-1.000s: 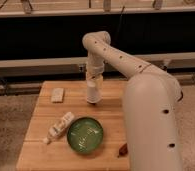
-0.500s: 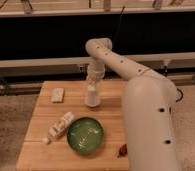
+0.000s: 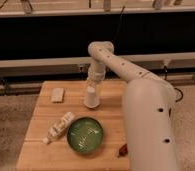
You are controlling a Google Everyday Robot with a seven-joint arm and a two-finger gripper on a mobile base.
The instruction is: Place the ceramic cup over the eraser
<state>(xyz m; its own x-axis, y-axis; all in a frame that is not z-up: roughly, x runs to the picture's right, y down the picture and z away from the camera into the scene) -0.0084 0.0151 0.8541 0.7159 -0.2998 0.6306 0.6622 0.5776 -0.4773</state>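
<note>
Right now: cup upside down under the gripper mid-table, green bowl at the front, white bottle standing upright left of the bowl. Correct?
Not quite: the camera view shows the white bottle lying on its side, not upright. The rest holds: ceramic cup inverted under the gripper, green bowl at the front.

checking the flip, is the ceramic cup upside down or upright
Upside down: the ceramic cup stands on the table, wide end down, narrow base up under the gripper.

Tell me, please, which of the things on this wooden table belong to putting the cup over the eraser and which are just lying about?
Part of the job:
the ceramic cup, upside down under the gripper; no eraser shows.

Just lying about:
the beige block
the white bottle, on its side
the green bowl
a small red thing at the table's edge
</note>
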